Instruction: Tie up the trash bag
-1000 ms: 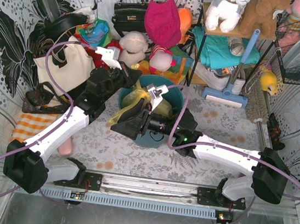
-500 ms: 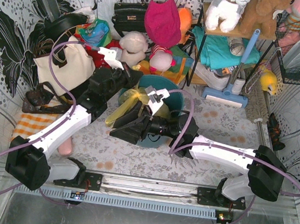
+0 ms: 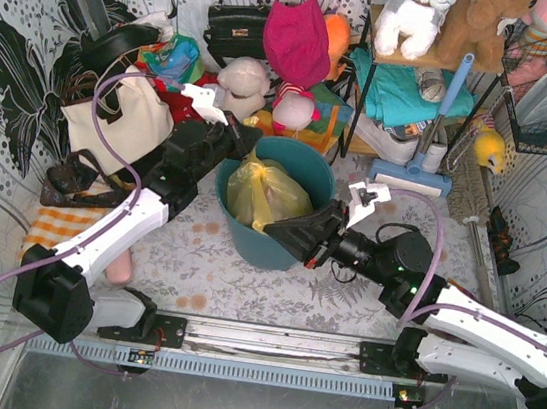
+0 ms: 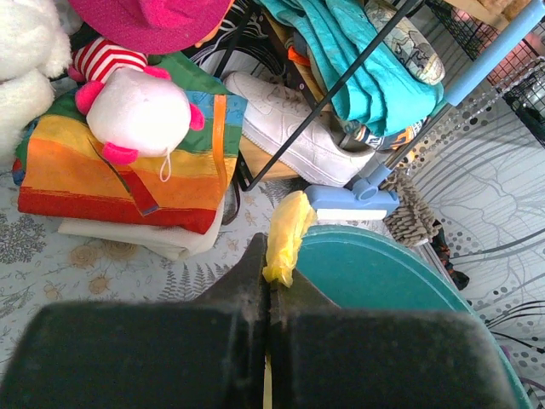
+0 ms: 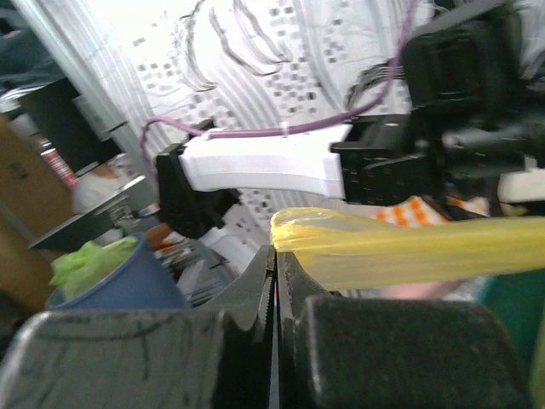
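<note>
— Whereabouts of the trash bag (image 3: 263, 191)?
— Down inside the teal bin (image 3: 248, 247), between the two tools. Yellow, see-through, filling much of the bin's mouth, with something pale showing through.

— And the left tool (image 4: 269, 277)?
— Pressed together on a twisted yellow strip of that bag, at the bin's far-left rim. Pokes out just past the tips in the wrist view, with a sliver of yellow showing further back between the fingers (image 4: 238, 290).

— Right tool (image 5: 274, 256)?
— Closed as well, clamped on another yellow strip. Runs off taut to one side from the tips, across the top of one finger. Seen from above, meets the bag at the bin's near-right rim.

— Close to each other?
— No — on opposite sides of the bag, with the bin in between.

— Ahead of the left tool?
— Just past the tips, a rainbow-striped cloth (image 4: 94, 170) with a white plush toy (image 4: 136, 111) against it. Further right, a white sneaker (image 4: 294, 128) behind a black rack leg (image 4: 341, 83), then a pale blue broom head (image 4: 349, 200).

— Anything else nearby?
— Left of the left tool, a cream tote bag (image 3: 123, 119) with dark straps. Under both tools, a floral-print surface (image 3: 392, 225).
</note>
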You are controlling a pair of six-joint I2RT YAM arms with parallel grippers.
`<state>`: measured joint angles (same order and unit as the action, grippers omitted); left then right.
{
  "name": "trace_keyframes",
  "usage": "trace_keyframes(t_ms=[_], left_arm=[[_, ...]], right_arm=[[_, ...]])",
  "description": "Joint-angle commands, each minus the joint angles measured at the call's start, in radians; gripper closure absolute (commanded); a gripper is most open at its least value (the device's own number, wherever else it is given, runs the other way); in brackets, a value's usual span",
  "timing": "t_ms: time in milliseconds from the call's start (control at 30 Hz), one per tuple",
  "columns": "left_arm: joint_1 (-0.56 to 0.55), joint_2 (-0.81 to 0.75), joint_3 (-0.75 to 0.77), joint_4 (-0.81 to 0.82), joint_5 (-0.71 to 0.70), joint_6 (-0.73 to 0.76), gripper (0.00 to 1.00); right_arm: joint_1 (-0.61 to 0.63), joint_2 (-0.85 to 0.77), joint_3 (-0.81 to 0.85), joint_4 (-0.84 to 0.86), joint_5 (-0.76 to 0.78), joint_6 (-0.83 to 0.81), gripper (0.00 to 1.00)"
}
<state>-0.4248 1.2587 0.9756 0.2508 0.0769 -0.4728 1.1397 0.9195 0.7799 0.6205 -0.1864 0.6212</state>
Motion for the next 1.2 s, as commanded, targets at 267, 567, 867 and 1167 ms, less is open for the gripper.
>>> trace_keyframes(t_ms=[267, 567, 867, 1167], left_arm=[[0.003, -0.121, 0.016, -0.013, -0.034, 0.026, 1.0], [0.004, -0.197, 0.014, -0.034, -0.038, 0.017, 0.99], [0.003, -0.204, 0.02, -0.021, -0.003, -0.007, 0.99], [0.003, -0.209, 0.016, -0.015, 0.001, -0.013, 0.99]], right_arm=[[0.007, -0.143, 0.122, -0.783, 0.577, -0.049, 1.0], [0.008, -0.085, 0.225, -0.895, 0.679, -0.086, 1.0], [0.006, -0.082, 0.189, -0.679, 0.366, -0.095, 0.6], [0.006, 0.001, 0.228, -0.699, 0.27, 0.001, 0.32]])
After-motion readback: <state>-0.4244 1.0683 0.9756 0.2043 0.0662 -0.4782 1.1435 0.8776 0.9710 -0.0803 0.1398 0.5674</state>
